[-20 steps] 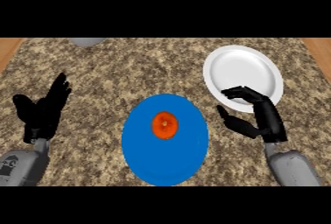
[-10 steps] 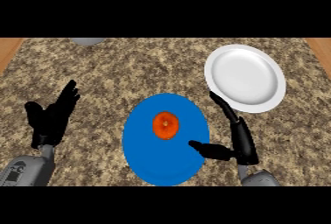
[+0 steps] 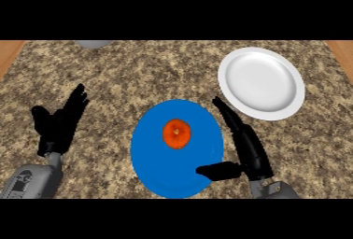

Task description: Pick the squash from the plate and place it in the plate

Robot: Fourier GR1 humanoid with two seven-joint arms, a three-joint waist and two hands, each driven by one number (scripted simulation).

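Note:
An orange squash [image 3: 176, 133] lies near the middle of the blue plate [image 3: 150, 158]. A white plate [image 3: 262, 83] sits behind and to the right of it, with nothing on it. My right hand [image 3: 244, 144] stands open at the blue plate's right rim, fingers stretched toward the white plate and thumb out over the blue one; it is apart from the squash. My left hand [image 3: 59, 122] rests open at the left, fingers up, off both plates.
The counter [image 3: 138, 74] is speckled brown stone with wooden edges at the far left and right. A grey round object [image 3: 93, 43] shows partly at the back edge, left of centre.
My right hand has moved left and nearer, from beside the white plate to the blue plate's right rim. The left hand has shifted slightly. The squash has not moved.

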